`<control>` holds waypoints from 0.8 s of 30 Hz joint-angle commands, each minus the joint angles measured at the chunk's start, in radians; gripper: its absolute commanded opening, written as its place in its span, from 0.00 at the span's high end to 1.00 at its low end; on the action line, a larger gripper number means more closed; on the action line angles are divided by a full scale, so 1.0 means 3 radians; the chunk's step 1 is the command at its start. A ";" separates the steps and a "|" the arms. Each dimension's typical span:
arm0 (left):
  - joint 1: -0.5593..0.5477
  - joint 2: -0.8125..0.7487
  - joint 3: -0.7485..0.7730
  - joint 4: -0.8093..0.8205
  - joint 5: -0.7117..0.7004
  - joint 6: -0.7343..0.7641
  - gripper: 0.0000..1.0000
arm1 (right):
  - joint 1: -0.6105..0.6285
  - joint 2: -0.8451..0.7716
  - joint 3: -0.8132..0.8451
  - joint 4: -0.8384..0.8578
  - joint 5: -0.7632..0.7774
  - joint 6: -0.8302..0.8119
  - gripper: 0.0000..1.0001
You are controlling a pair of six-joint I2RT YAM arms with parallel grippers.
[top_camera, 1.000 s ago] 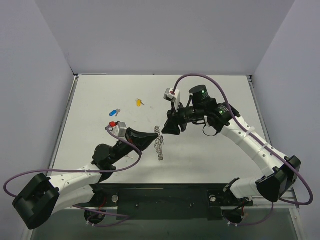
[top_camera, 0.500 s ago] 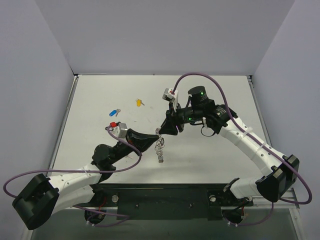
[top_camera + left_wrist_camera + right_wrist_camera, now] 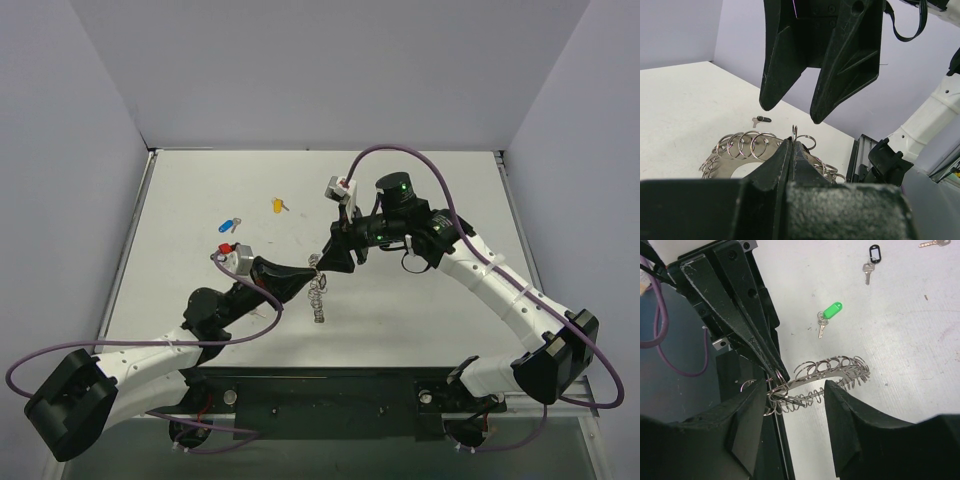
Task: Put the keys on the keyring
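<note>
L gripper (image 3: 791, 147) clamped tight on keyring (image 3: 832, 371) edge. R gripper (image 3: 792, 400) part open, fingers astride keyring's held end. Green key (image 3: 829, 312) near keyring.

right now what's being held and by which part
Left gripper pinches the keyring by a small loop on its edge; right gripper is open, holding nothing.
</note>
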 commanded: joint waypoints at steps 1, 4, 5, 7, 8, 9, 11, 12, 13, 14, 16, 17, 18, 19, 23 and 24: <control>0.0026 -0.0047 0.0098 0.0118 -0.0069 0.0045 1.00 | 0.0061 -0.0101 0.0014 0.0019 0.0238 0.0028 0.53; 0.0031 -0.0047 0.0098 0.0108 -0.0074 0.0055 1.00 | 0.0127 -0.0101 0.0004 -0.0033 0.0371 -0.0003 0.52; 0.0031 -0.0042 0.0103 0.0108 -0.0074 0.0060 1.00 | 0.0153 -0.0101 0.0009 -0.0053 0.0437 -0.0018 0.52; 0.0031 -0.0052 0.0103 0.0103 -0.0074 0.0060 1.00 | 0.0173 -0.0101 0.0004 -0.0074 0.0529 -0.0038 0.51; 0.0036 -0.0057 0.0103 0.0103 -0.0079 0.0060 1.00 | 0.0184 -0.0096 0.0004 -0.0079 0.0565 -0.0033 0.51; 0.0046 -0.0057 0.0103 0.0097 -0.0079 0.0060 1.00 | 0.0184 -0.0101 0.0004 -0.0084 0.0596 -0.0044 0.51; 0.0046 -0.0067 0.0103 0.0087 -0.0085 0.0060 1.00 | 0.0189 -0.0096 0.0014 -0.0089 0.0637 -0.0049 0.51; 0.0051 -0.0072 0.0103 0.0087 -0.0080 0.0065 1.00 | 0.0194 -0.0096 0.0009 -0.0084 0.0653 -0.0059 0.51; 0.0051 -0.0073 0.0098 0.0087 -0.0079 0.0060 1.00 | 0.0199 -0.0096 0.0014 -0.0089 0.0668 -0.0054 0.51; 0.0051 -0.0073 0.0098 0.0087 -0.0079 0.0060 1.00 | 0.0199 -0.0091 0.0014 -0.0084 0.0668 -0.0059 0.50; 0.0056 -0.0078 0.0098 0.0092 -0.0074 0.0060 1.00 | 0.0214 -0.0080 0.0020 -0.0089 0.0694 -0.0059 0.50; 0.0056 -0.0083 0.0098 0.0082 -0.0074 0.0065 1.00 | 0.0219 -0.0080 0.0020 -0.0089 0.0694 -0.0059 0.51; 0.0061 -0.0083 0.0093 0.0087 -0.0079 0.0065 1.00 | 0.0224 -0.0075 0.0025 -0.0089 0.0704 -0.0064 0.50; 0.0062 -0.0088 0.0093 0.0077 -0.0074 0.0060 1.00 | 0.0225 -0.0075 0.0020 -0.0094 0.0699 -0.0064 0.50; 0.0072 -0.0118 0.0083 0.0062 -0.0064 0.0065 1.00 | 0.0199 -0.0075 0.0050 -0.0094 0.0622 -0.0079 0.51; 0.0077 -0.0129 0.0078 0.0062 -0.0059 0.0065 1.00 | 0.0179 -0.0070 0.0065 -0.0099 0.0551 -0.0085 0.51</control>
